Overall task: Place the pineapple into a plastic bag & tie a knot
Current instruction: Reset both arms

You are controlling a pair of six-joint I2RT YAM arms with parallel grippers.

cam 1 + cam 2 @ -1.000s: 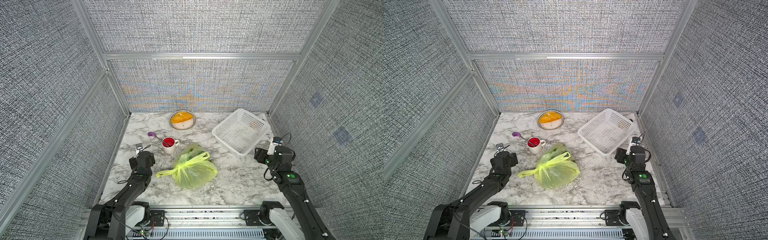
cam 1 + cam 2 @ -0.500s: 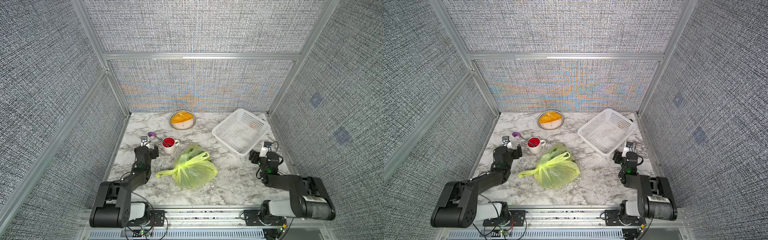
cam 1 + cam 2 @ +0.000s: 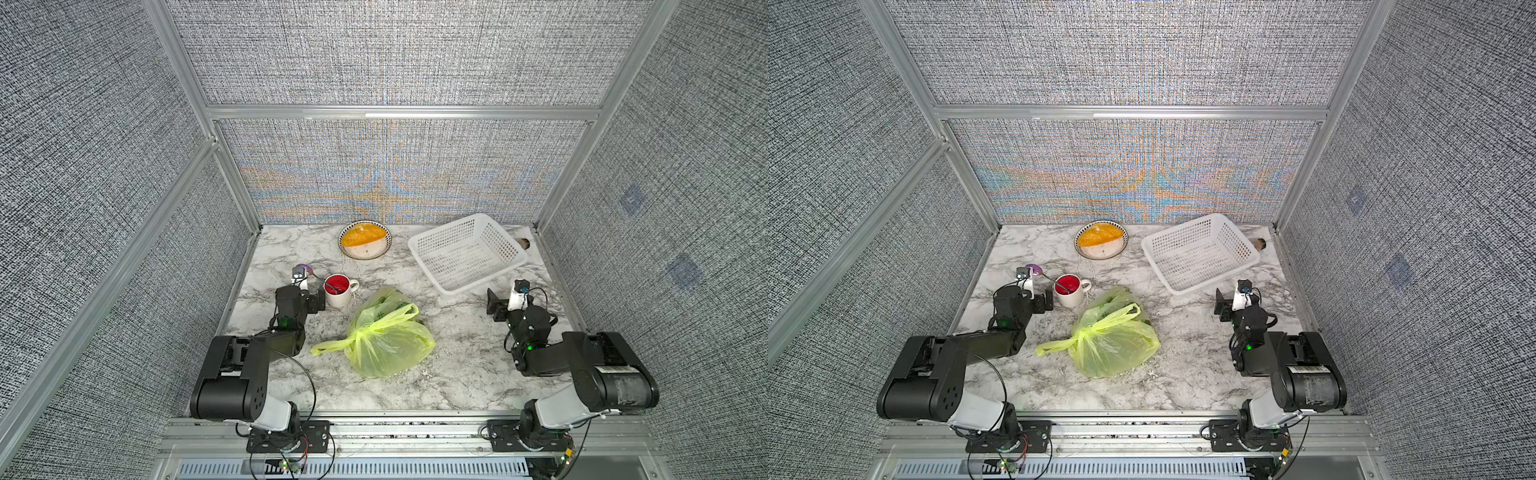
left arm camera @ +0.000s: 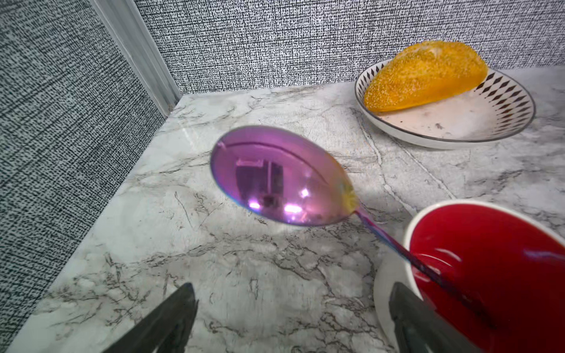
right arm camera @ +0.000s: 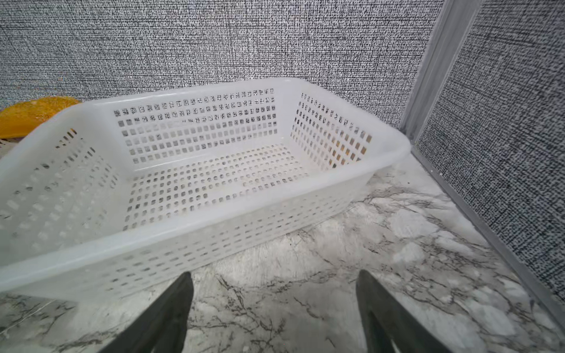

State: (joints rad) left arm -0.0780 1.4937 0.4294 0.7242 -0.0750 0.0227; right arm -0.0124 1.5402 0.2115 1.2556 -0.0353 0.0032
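In both top views you see what changed over the last second. Both arms have moved their claws slightly further out and bent with their elbows raised, while the plastic bag (image 3: 384, 340) has not shifted. It lies mid-worktop (image 3: 457, 374), with the knot (image 3: 358, 334) bunched at its left side and one loop end trailing left. The left claw (image 3: 316, 300) sits just beside the mug (image 3: 338, 286). The right claw (image 3: 496, 305) sits just on the near side of the white basket (image 3: 446, 291). Both are well apart from the bag. I judge that the tying is finished. You cannot make out the pineapple through the crinkled film, so whether it is inside stays a guess.

In the left wrist view the left claw (image 4: 290, 314) stands apart, with only bare marble between its fingers (image 4: 171, 318). The purple spoon (image 4: 281, 177) leans out of the mug (image 4: 489, 259). The bag is out of frame.

In the right wrist view the right claw (image 5: 272, 311) is likewise apart and empty, facing the basket (image 5: 214, 220). The roots of its fingers are cut off at the picture's edge, and the bag does not show here either.
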